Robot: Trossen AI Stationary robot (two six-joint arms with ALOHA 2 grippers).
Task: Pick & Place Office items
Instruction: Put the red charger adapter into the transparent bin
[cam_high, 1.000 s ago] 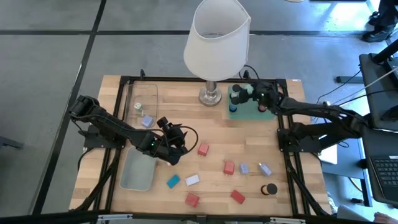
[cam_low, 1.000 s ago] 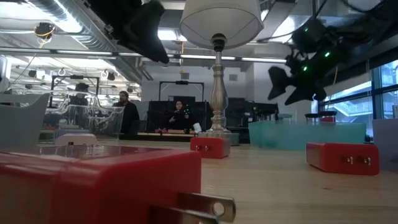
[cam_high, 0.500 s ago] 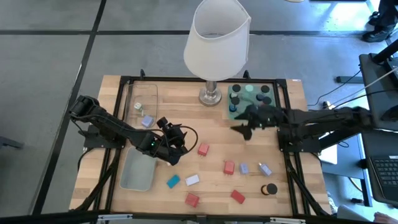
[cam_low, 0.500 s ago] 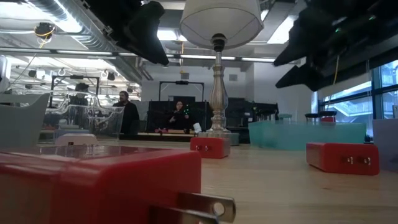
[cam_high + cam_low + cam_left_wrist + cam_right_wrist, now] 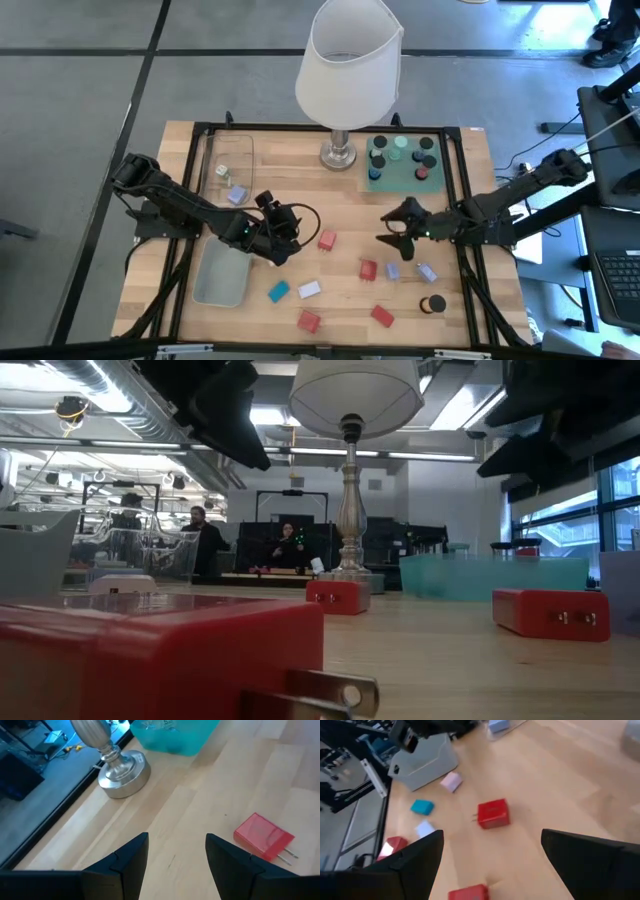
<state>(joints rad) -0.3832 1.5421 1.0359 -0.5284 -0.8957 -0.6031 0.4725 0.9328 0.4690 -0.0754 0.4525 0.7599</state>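
I judge we're midway: caps fill the green mat (image 5: 400, 160), my right gripper (image 5: 392, 231) hangs spread wide and empty over red chargers (image 5: 369, 269), left gripper (image 5: 283, 232) part-open, nothing held.

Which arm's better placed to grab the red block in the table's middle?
Probably left. The left gripper hangs open beside that red block, empty. The right gripper, also open, hangs farther off, nearer another red block.
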